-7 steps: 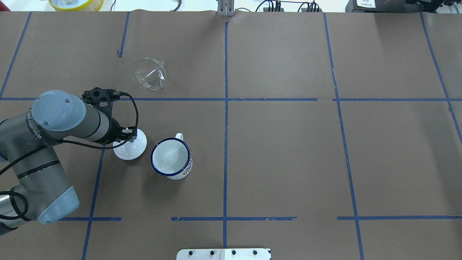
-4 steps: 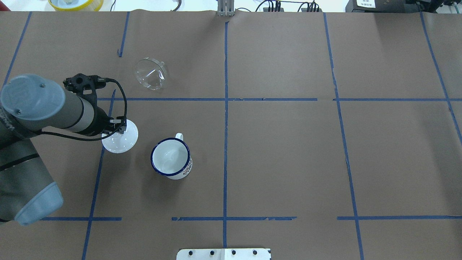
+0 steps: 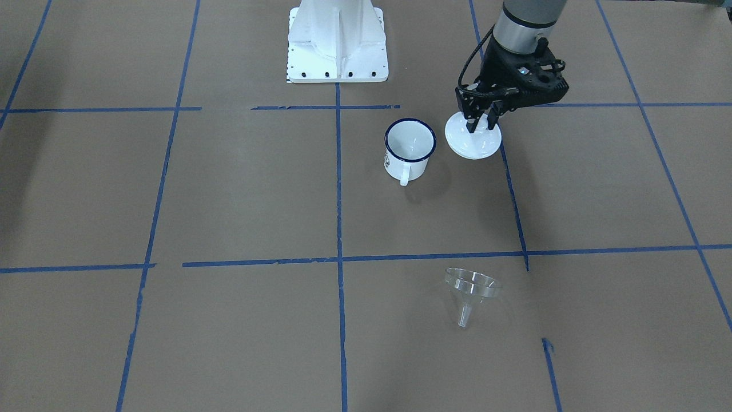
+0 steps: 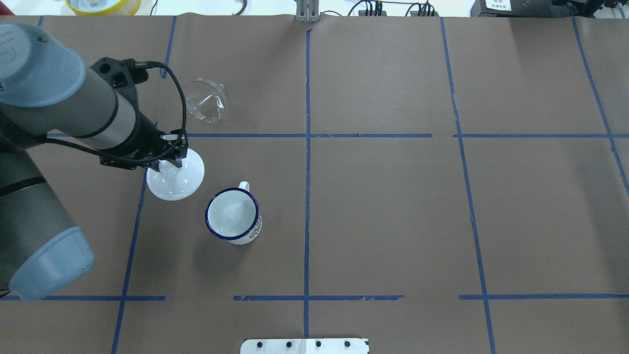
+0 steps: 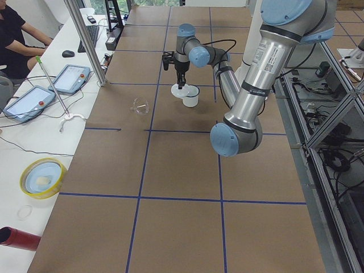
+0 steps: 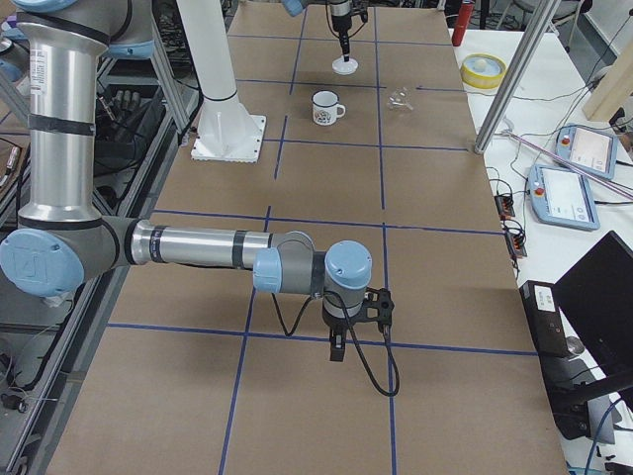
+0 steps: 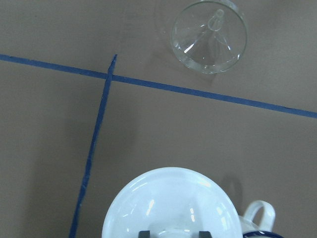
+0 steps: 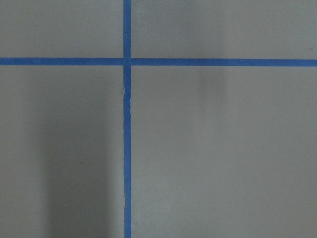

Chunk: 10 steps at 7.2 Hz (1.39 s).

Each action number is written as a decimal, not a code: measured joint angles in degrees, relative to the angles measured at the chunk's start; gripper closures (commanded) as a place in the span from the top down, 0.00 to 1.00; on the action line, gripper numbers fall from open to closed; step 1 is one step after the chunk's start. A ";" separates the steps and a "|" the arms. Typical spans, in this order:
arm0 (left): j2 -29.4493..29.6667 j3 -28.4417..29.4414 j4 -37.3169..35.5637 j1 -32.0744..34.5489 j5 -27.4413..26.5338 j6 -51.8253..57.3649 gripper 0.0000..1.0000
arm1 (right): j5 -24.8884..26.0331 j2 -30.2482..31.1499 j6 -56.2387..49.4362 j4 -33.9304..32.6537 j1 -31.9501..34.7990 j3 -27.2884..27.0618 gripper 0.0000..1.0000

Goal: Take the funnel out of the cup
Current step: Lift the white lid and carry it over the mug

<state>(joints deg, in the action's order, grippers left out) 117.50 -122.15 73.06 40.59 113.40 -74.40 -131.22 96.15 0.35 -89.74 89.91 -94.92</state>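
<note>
- Brown-paper counter (image 4: 393, 206), gridded with blue tape (image 4: 307, 196).
- Funnel (image 4: 206, 101): out of the cup and on the counter, tipped on its side. It sits on the far side of a tape line from the cup, well apart from it. In the left wrist view the mouth faces the camera and the spout points away.
- Cup (image 4: 232, 215): upright, white inside with a dark blue rim, nothing in it. Its handle points away from the robot base.
- Left tool (image 3: 482, 117): pointing straight down, fingers (image 7: 144, 234) clamped on the knob of a white lid (image 4: 177, 179). The lid is level, just beside the cup on the robot's left, not touching it. The lid clears the counter.
- Right tool (image 6: 336, 348): parked well above bare paper, far from everything else. It shows only in the right side view, so I can't tell if the fingers are apart or together.
</note>
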 measured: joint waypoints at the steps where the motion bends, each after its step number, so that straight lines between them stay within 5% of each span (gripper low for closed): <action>1: 3.06 1.98 -1.37 -2.33 0.14 -2.17 0.00 | 0.00 0.00 0.00 0.00 0.00 0.00 1.00; 4: 8.68 9.82 -1.31 -5.26 -0.14 -4.37 0.00 | 0.00 0.00 0.00 0.00 0.00 0.00 1.00; 10: 8.59 10.88 0.38 -6.94 -1.64 -7.42 0.00 | 0.00 0.00 0.00 0.00 0.00 0.00 1.00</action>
<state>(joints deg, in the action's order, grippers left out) 126.09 -111.27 73.44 33.64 111.76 -81.82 -131.22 96.15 0.35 -89.74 89.91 -94.92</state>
